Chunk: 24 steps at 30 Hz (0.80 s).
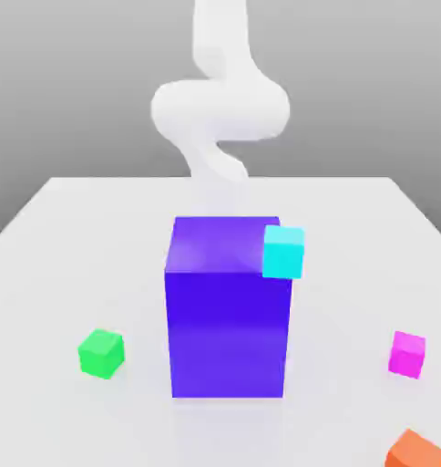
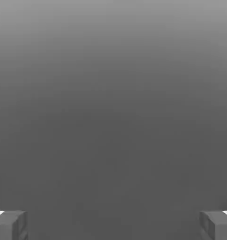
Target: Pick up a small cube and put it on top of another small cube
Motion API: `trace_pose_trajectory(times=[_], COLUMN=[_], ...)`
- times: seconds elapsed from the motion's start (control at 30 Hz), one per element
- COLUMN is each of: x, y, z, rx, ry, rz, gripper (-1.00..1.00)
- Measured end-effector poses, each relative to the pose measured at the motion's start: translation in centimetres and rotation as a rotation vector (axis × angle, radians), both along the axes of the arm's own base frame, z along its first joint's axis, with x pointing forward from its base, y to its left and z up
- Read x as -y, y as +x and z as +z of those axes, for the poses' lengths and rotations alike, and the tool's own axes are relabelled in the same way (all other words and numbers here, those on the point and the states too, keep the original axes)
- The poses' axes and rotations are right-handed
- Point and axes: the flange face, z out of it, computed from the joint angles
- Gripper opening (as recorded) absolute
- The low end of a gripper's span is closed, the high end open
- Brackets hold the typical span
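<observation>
Around the big blue block, loose cubes await stacking.
The desk (image 1: 60, 274) carries everything; the white arm (image 1: 222, 109) rises behind the block (image 1: 228, 333), likely clear for a fresh approach. The claw (image 2: 113, 226) stands wide apart and empty, presumably ready to straddle a cube. To the block's side at the exterior view's right lie the orange cube (image 1: 415, 452), farther out, and the pink cube (image 1: 406, 355), the one to lift. The cyan cube (image 1: 283, 253) overlaps the block's upper corner; support unclear. Opposite, the green cube (image 1: 102, 354) sits bare-topped, so it can serve as base.
</observation>
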Motion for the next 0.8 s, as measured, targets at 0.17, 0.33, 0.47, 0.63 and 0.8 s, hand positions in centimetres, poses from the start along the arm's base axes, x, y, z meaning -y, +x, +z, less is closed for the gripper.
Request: trace_pose_trajectory(times=[0.17, 0.33, 0.47, 0.63, 0.8], x=[-5.9, -12.5, -17.6, -22.9, -26.8], y=[4.5, 6.0, 5.2, 2.1, -3.2], z=[-8.6, -17.7, -25.1, -34.2, -42.7], rx=[-0.168, -0.34, -0.471, -0.609, -0.703], ry=[0.136, 0.209, 0.225, 0.197, 0.119], rz=[-0.004, -0.039, -0.088, -0.171, -0.26], gripper=[0.0, 0.0, 0.0, 0.0, 0.0])
